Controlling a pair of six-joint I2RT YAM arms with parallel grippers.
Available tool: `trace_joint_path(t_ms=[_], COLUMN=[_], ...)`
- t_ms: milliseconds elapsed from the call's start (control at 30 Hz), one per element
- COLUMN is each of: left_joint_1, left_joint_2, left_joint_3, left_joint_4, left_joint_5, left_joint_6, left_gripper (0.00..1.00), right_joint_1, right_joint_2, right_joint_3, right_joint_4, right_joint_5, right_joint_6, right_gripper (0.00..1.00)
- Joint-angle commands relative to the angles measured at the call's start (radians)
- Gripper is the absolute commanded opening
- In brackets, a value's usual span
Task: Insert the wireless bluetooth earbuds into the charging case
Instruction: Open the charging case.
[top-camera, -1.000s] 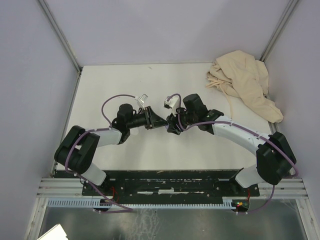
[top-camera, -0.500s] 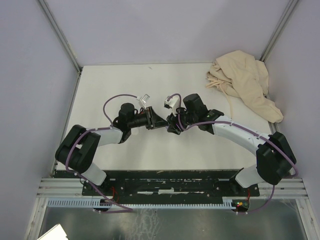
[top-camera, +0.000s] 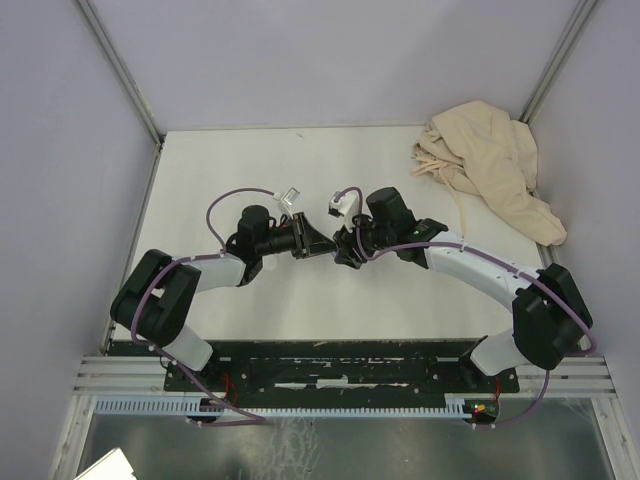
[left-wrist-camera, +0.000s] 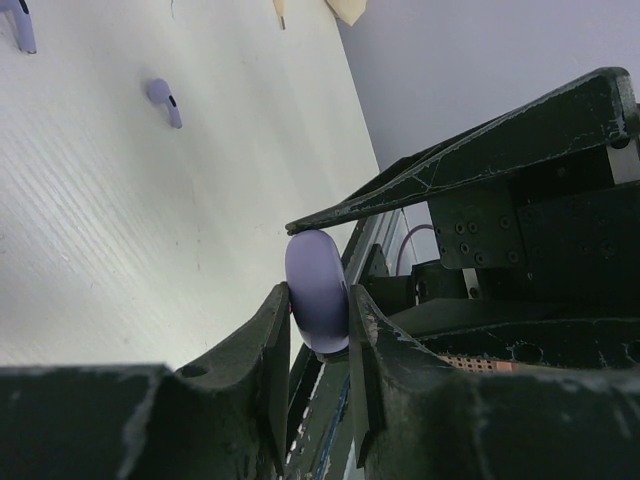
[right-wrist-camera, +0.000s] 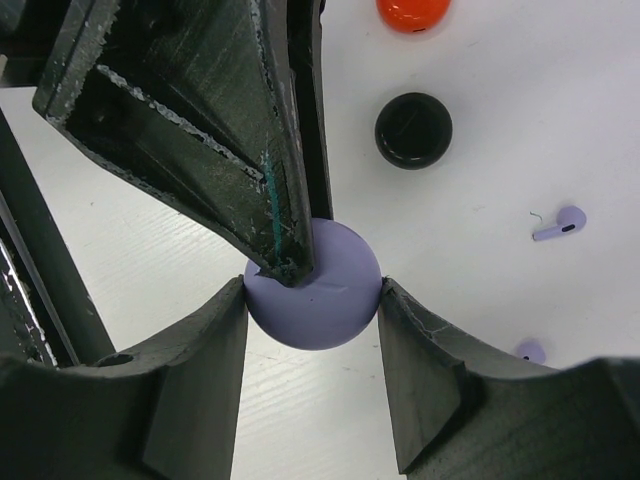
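The workspace is a white desk (top-camera: 200, 180) enclosed by pale grey-lavender walls (top-camera: 330, 60). A beige cloth (top-camera: 490, 165) lies bunched in the far right corner.

Both arms meet at the centre of the desk. The left gripper (top-camera: 318, 243) and the right gripper (top-camera: 345, 250) face each other, tip to tip.

**Case.** The round lavender case (right-wrist-camera: 320, 290) sits between the two grippers, above the desk surface.
- In the left wrist view it appears edge-on. The left gripper's fingers (left-wrist-camera: 275, 320) are closed on its two flat faces.
- In the right wrist view it appears face-on. The right gripper's fingers (right-wrist-camera: 400, 350) press against opposite sides of its rim.
- One left finger overlaps the upper part of the case face in that view.

**Buds.** Both lavender buds lie loose on the desk, clear of the case and of both grippers.
- The first bud (right-wrist-camera: 560, 224) lies to the right of the right gripper's fingers, stem flat on the surface.
- The second bud (right-wrist-camera: 528, 350) shows only partly, past the edge of the right finger.
- In the left wrist view, both lie ahead of the left gripper, toward the cloth.
- Neither can be made out in the top view.

**Other items.** A black disc (right-wrist-camera: 413, 130) and a red disc (right-wrist-camera: 413, 12) rest on the desk beyond the case, apart from each other.
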Motion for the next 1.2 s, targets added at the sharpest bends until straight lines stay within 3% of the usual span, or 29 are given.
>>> trace_joint_path(t_ms=[0,200,367,500,1167], left_joint_1=[-0.016,-0.015,-0.016,-0.015,-0.015], left_joint_2=[-0.008,-0.003,-0.001,-0.002,0.002], left_joint_3=[0.033,0.050,0.054,0.057,0.094], left_joint_4=[0.035,0.022,0.030,0.034,0.058], left_joint_5=[0.020,-0.004,-0.010,-0.014,-0.064], left_joint_6=[0.035,0.044,0.045,0.043,-0.017], left_gripper=[0.03,0.03,0.03,0.03,0.03], right_joint_1=[-0.012,-0.053,-0.066,-0.066,-0.053], right_joint_2=[-0.038,-0.188,-0.279,-0.267,-0.167], right_joint_3=[0.015,-0.063,-0.080,-0.051,-0.079], right_joint_4=[0.098,0.203,0.192,0.126,0.104], right_joint_5=[0.031,0.150,0.303,0.324,0.196], right_joint_6=[0.033,0.143,0.211,0.217,0.249], right_gripper=[0.59,0.78,0.84,0.84,0.81])
